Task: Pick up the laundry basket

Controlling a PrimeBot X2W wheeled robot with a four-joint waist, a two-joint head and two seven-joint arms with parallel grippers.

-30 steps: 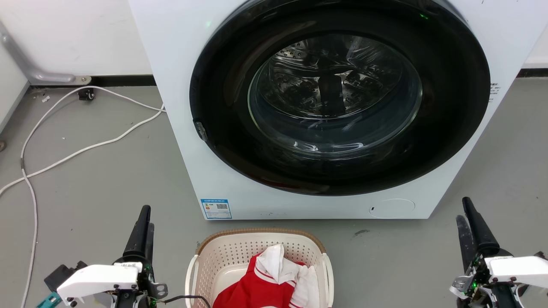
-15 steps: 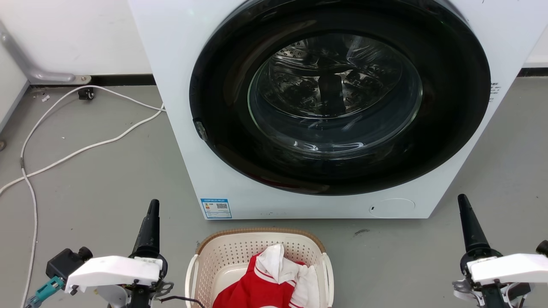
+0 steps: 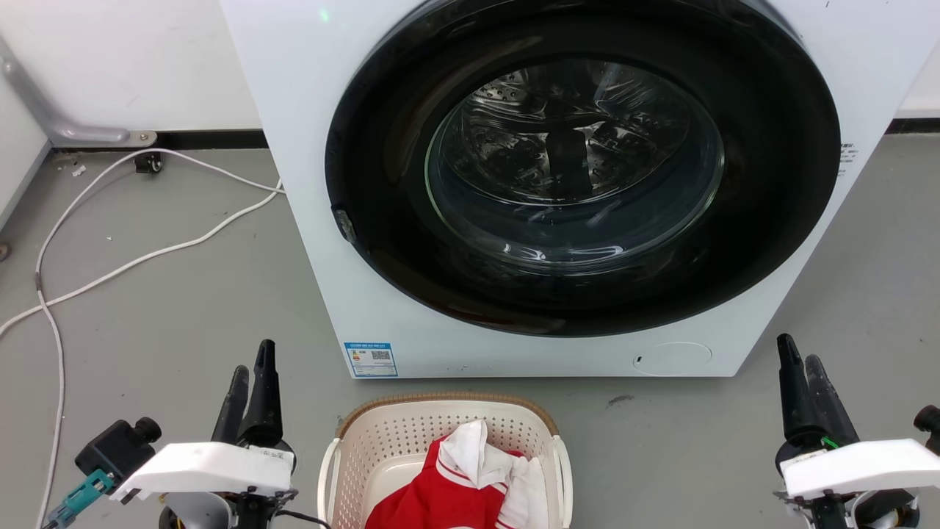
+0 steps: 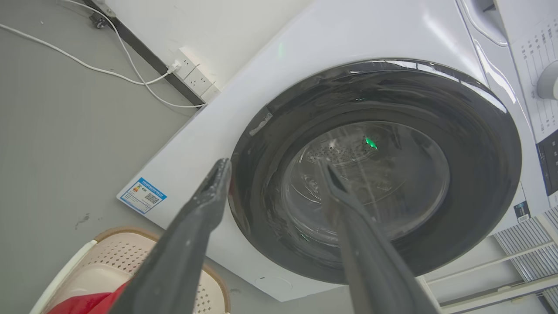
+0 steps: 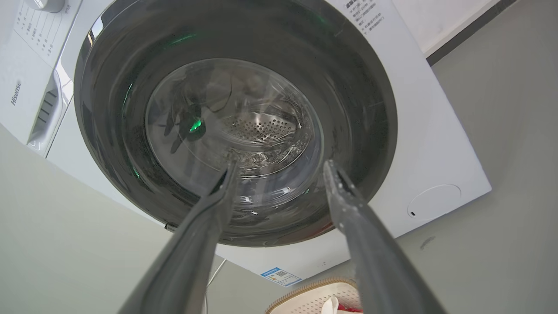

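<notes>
Over the last second both wrists have rolled: the left gripper [image 3: 252, 358] and right gripper [image 3: 798, 349] now show two fingers each, parted and empty, either side of the basket [image 3: 440, 401], neither touching it. The basket has not moved, so I judge the grasp not yet begun. It sits near, on grey floor [image 3: 183, 316] before the washer [image 3: 308, 220], clothes [image 3: 455, 488] inside; a cable [image 3: 147, 256] trails far left.
</notes>
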